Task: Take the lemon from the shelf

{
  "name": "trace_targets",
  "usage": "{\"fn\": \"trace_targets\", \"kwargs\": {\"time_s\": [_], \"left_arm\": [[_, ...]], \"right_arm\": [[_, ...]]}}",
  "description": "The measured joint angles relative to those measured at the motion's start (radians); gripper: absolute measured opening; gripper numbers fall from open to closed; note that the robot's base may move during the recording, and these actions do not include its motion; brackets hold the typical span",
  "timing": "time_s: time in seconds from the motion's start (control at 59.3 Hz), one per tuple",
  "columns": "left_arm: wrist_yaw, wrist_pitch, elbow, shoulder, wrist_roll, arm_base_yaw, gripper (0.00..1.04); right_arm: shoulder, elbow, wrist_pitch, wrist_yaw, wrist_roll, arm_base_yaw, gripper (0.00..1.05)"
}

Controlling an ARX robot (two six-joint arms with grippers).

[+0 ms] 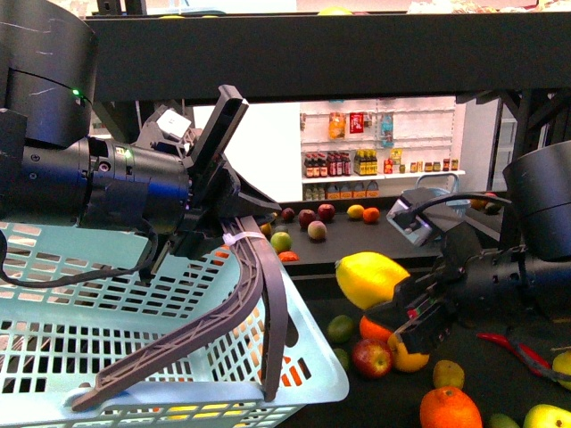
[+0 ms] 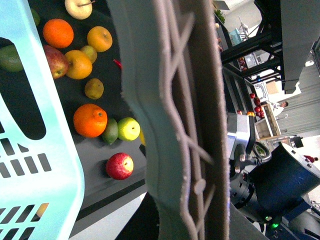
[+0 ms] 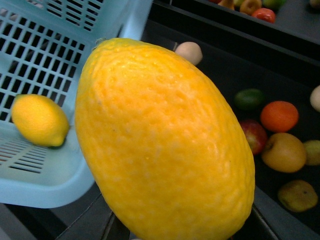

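A large yellow lemon (image 1: 370, 278) hangs in the air just right of the basket's corner, with my right gripper (image 1: 397, 308) shut on it from below right. In the right wrist view the lemon (image 3: 165, 140) fills the frame and hides the fingers. My left gripper (image 1: 219, 218) is shut on the grey-brown basket handle (image 1: 259, 303), which runs close across the left wrist view (image 2: 175, 125). The pale blue basket (image 1: 134, 357) hangs at the lower left, and a smaller lemon (image 3: 40, 120) lies inside it. The black shelf (image 1: 357, 53) spans overhead, with a lower deck (image 1: 500, 374) underneath.
Loose fruit lies on the lower deck below the lemon: an orange (image 1: 449, 408), a red apple (image 1: 371, 358), a red chili (image 1: 513, 348). More fruit (image 1: 317, 230) sits on a farther deck. White wall shelves with bottles (image 1: 375, 160) stand behind.
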Motion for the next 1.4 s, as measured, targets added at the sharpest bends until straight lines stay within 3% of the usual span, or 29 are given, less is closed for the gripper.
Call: {"fn": "trace_targets", "kwargs": {"time_s": [0.371,1.198,1.4], "left_arm": [[0.001,0.000,0.000,0.000,0.000,0.000,0.08],[-0.011,0.000,0.000,0.001,0.010,0.000,0.08],[-0.011,0.000,0.000,0.001,0.011,0.000,0.08]], "right_arm": [[-0.046,-0.132,-0.013,-0.025,-0.070,0.115,0.44],[0.063,-0.052,-0.024,0.071,-0.108,0.164,0.44],[0.063,-0.052,-0.011,0.062,-0.100,0.175,0.72]]}}
